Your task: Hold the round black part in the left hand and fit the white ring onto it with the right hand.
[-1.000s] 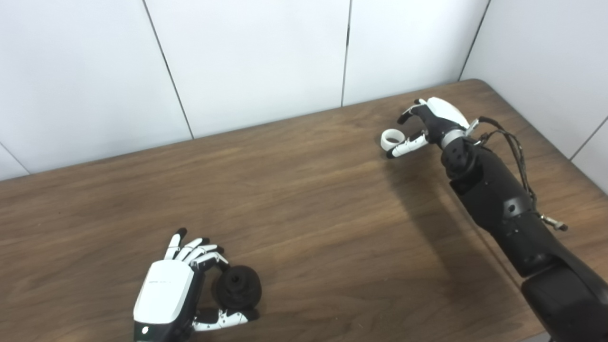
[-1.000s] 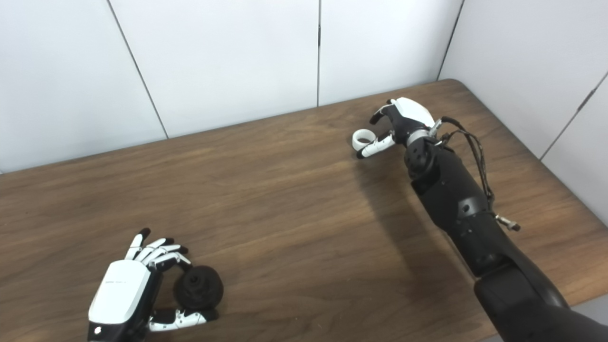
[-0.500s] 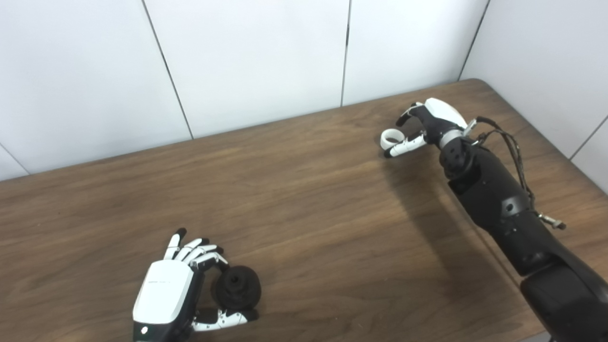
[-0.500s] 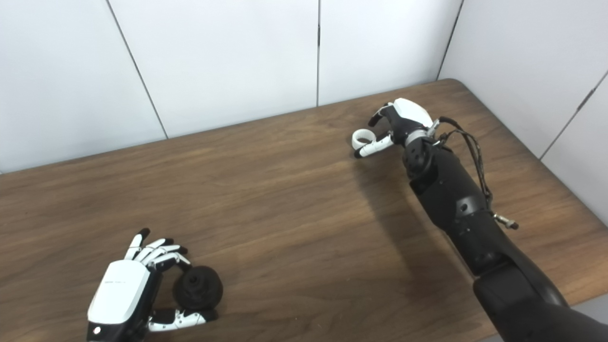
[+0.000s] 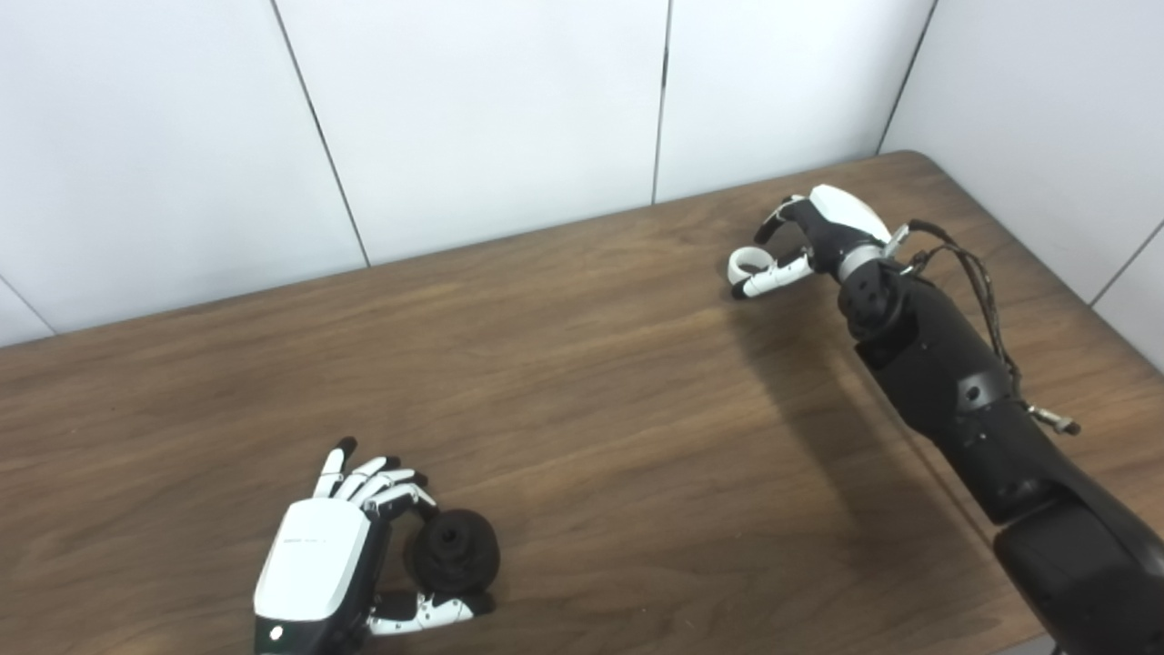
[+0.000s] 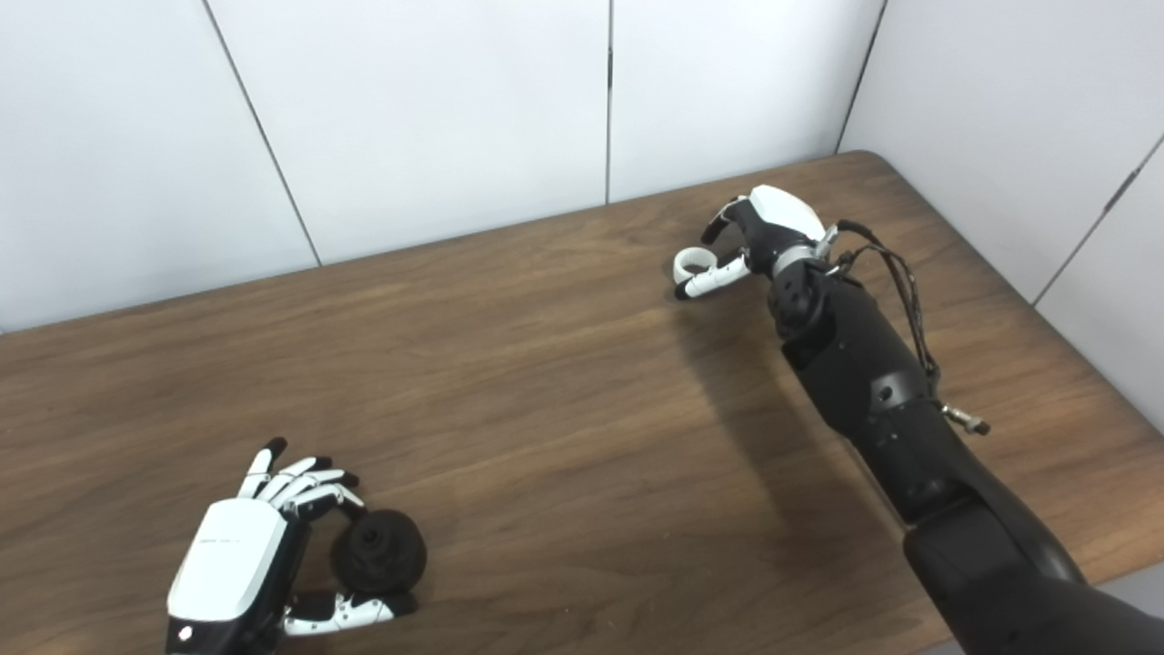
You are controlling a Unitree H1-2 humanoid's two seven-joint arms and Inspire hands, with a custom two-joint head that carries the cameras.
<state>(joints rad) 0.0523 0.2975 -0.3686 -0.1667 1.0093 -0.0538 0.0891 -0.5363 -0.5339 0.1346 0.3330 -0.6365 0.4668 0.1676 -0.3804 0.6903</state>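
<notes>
I see a dark wood-grain surface (image 5: 591, 382) with a rounded far-right corner, pushed into a corner of plain white panel walls (image 5: 491, 109) with thin dark seams. Even lighting; the right arm throws a soft shadow on the wood.

Left hand (image 5: 341, 550) near the front-left edge, fingers and thumb curled round the round black part (image 5: 453, 551), which sits on the surface; contact on both sides looks like a grip, part not lifted.

Right hand (image 5: 814, 241) reaches to the far right of the surface, fingers partly spread. White ring (image 5: 747, 264) lies just at its thumb tip, between thumb and fingers. I cannot tell whether the ring is pinched or just touched. Loose cable (image 5: 978, 291) runs along the right forearm.
</notes>
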